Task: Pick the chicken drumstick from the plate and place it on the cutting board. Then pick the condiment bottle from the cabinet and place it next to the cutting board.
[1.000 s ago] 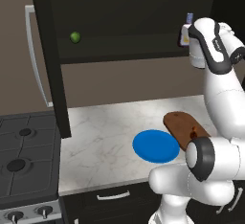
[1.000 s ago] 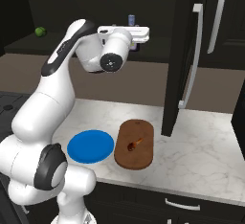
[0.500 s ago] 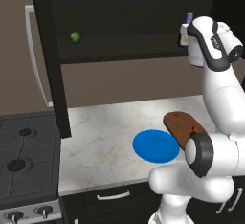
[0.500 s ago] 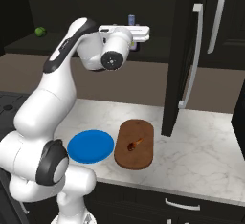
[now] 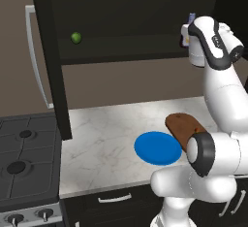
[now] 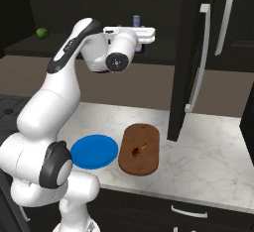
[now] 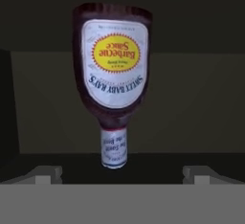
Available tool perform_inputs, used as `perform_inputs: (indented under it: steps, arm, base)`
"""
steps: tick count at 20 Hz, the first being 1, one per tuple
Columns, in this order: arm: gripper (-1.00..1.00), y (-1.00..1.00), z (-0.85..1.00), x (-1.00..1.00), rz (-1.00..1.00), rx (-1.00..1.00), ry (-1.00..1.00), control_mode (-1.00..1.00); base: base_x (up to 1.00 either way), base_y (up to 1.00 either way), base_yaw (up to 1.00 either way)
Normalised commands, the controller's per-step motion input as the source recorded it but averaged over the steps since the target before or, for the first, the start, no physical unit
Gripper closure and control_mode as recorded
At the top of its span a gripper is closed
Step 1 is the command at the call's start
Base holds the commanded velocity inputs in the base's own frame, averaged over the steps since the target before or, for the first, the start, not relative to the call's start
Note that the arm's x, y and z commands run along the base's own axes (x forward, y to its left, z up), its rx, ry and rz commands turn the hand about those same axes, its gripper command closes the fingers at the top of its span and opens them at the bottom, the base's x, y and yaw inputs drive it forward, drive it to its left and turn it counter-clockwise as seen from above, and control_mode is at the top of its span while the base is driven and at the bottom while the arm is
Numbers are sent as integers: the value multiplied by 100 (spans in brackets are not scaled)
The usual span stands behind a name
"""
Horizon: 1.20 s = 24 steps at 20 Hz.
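the gripper [image 7: 122, 171] has crept closer to the bottle [image 7: 114, 82] on the cabinet [image 5: 145, 17] shelf, jaws spread wide and empty either side of it, so the grasp looks imminent; drumstick [image 6: 139, 149] already on the board [image 6: 140, 148].

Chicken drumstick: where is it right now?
In the right base view the chicken drumstick lies near the middle of the cutting board, right of the blue plate.

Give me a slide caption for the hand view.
Open gripper faces the condiment bottle, seen upside down, in the dark cabinet.
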Motion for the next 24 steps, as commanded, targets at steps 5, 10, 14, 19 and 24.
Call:
perform_inputs:
  steps: [5, 10, 14, 19, 24]
  arm:
    - [-100, 0, -5, 13, 0, 0, 0, -100]
    - [-100, 0, -4, 14, 0, 0, 0, -100]
    - [-100, 0, -1, 18, 0, 0, 0, -100]
    - [-100, 0, -1, 17, 0, 0, 0, -100]
    - [-100, 0, 0, 13, 0, 0, 0, -100]
  base:
    - [0, 0, 0]
    - [0, 0, 0]
    - [0, 0, 0]
    - [0, 0, 0]
    - [0, 0, 0]
